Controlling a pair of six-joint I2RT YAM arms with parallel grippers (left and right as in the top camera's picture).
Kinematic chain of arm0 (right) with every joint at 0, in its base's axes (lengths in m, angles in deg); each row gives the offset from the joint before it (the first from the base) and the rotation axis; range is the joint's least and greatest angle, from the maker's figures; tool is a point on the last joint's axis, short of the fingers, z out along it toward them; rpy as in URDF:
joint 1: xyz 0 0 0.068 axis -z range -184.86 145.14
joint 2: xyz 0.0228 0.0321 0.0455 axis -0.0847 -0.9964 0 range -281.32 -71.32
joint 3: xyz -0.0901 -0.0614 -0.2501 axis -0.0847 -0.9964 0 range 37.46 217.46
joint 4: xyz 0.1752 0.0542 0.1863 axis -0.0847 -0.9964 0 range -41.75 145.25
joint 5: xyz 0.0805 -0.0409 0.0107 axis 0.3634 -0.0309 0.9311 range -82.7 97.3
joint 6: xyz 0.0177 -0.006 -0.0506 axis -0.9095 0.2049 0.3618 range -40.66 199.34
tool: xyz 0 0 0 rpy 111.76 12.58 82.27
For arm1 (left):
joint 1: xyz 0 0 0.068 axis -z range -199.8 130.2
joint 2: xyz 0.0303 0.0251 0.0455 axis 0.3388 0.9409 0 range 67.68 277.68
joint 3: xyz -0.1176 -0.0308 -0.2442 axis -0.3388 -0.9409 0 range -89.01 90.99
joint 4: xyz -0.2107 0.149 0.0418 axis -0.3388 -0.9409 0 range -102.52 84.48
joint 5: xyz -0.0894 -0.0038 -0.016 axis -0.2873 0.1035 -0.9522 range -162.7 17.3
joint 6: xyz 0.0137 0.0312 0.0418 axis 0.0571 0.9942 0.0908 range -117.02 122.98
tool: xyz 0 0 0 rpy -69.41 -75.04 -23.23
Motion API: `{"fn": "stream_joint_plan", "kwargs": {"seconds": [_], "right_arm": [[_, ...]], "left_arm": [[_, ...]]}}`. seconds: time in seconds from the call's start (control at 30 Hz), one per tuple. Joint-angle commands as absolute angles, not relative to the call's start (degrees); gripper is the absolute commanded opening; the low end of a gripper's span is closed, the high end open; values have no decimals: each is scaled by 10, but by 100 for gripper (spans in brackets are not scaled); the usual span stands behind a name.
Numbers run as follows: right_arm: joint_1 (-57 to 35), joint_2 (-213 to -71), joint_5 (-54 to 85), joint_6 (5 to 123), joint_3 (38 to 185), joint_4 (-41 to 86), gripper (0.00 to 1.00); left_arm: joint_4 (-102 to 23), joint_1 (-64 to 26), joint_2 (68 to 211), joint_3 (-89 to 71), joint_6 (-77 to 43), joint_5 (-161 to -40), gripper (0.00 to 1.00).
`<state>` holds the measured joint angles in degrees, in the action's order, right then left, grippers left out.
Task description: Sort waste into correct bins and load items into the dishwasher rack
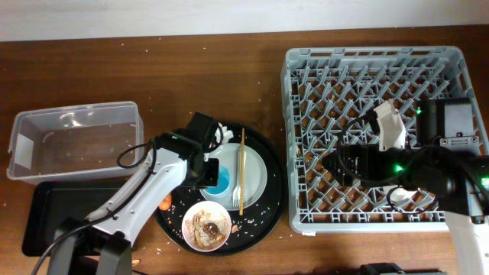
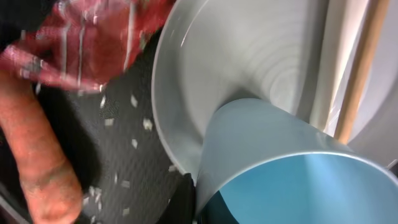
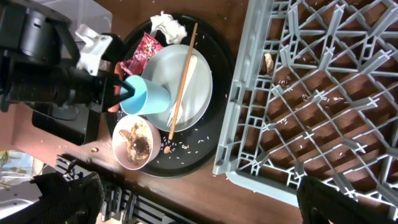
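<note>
My left gripper (image 1: 208, 174) (image 2: 205, 208) is shut on the rim of the light blue cup (image 1: 220, 186) (image 2: 292, 168) (image 3: 146, 94), which lies tilted on the white plate (image 1: 254, 174) (image 2: 249, 56) (image 3: 196, 93). The chopsticks (image 1: 242, 169) (image 3: 181, 81) lie across the plate. The red wrapper (image 2: 93, 37) (image 3: 142, 51) and the carrot (image 2: 37, 149) (image 1: 166, 202) lie left of the plate. The tissue (image 1: 222, 131) (image 3: 166, 25) is behind it. The bowl (image 1: 206, 226) (image 3: 135, 143) holds brown scraps. My right gripper (image 1: 348, 164) (image 3: 199, 205) is open over the rack (image 1: 306, 218) (image 3: 249, 124). A cream cup (image 1: 390, 126) lies in the rack.
The plate, bowl and waste sit on a large round black tray (image 1: 269, 206) strewn with rice grains. The clear tub (image 1: 76, 141) stands at the left, with the shallow black tray (image 1: 53, 214) in front of it. Crumbs dot the brown table.
</note>
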<state>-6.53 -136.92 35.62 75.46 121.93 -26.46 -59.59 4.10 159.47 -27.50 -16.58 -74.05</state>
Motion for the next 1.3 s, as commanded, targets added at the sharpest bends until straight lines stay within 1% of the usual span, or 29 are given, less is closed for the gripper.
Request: {"fn": "stream_joint_plan", "kwargs": {"seconds": [0.0,0.03,0.07,0.1,0.13,0.17,0.2,0.23,0.33,0.43,0.47,0.5,0.57,0.63,0.67,0.7,0.73,0.77,0.8,0.83,0.87,0.9,0.93,1.0,1.1,1.17,1.2,1.27], "right_arm": [[-71,-1369,351,754,1221,-265,99],[-71,-1370,352,754,1218,-264,99],[-71,-1370,367,754,1217,-263,99],[-72,-1370,417,755,1217,-255,99],[-82,-1370,461,756,1217,-231,93],[-111,-1370,486,757,1216,-194,88],[-155,-1372,496,753,1216,-153,88],[-220,-1381,495,738,1216,-97,89],[-306,-1407,496,729,1216,9,89],[-324,-1436,498,729,1216,87,90],[-324,-1444,506,729,1216,105,92],[-331,-1460,583,747,1216,151,92],[-341,-1467,608,759,1216,170,84],[-341,-1466,625,759,1216,165,66],[-341,-1466,635,759,1216,165,64],[-341,-1466,648,759,1216,165,56],[-341,-1466,648,759,1216,162,52],[-341,-1466,647,759,1216,161,52],[-340,-1465,645,759,1217,161,49],[-339,-1461,624,759,1217,159,49],[-335,-1452,592,759,1217,151,49],[-327,-1443,561,757,1217,138,49],[-290,-1419,497,726,1217,99,49],[-208,-1391,451,707,1217,33,49],[-54,-1381,382,707,1217,-83,49],[47,-1400,238,690,1217,-172,49],[77,-1417,195,683,1217,-196,49],[82,-1448,188,683,1217,-211,50]], "left_arm": [[-647,-15,1547,-183,-119,-799,0],[-649,-44,1521,-156,-87,-850,0],[-634,-82,1495,-142,-42,-942,0],[-610,-124,1475,-142,11,-1079,0],[-595,-175,1469,-142,48,-1235,0],[-591,-208,1472,-142,85,-1370,0],[-591,-222,1472,-142,125,-1488,0],[-588,-222,1472,-142,136,-1543,0],[-587,-222,1471,-142,158,-1629,0],[-588,-212,1466,-142,157,-1629,0],[-587,-204,1464,-142,157,-1629,0],[-587,-193,1463,-142,158,-1629,0],[-587,-192,1463,-142,157,-1629,0],[-583,-192,1463,-142,158,-1628,0],[-577,-192,1463,-142,158,-1628,0],[-569,-192,1463,-142,157,-1628,0],[-563,-192,1463,-142,157,-1627,0],[-561,-192,1463,-142,157,-1627,0],[-561,-192,1463,-142,157,-1622,3],[-561,-192,1463,-142,157,-1609,31],[-561,-192,1463,-142,157,-1592,75],[-561,-192,1463,-142,157,-1573,93],[-561,-192,1463,-142,156,-1523,99],[-561,-192,1463,-142,142,-1475,99],[-564,-192,1463,-142,142,-1456,99],[-591,-191,1463,-142,142,-1406,99],[-606,-190,1463,-142,142,-1374,99],[-628,-190,1463,-142,142,-1313,99]]}}
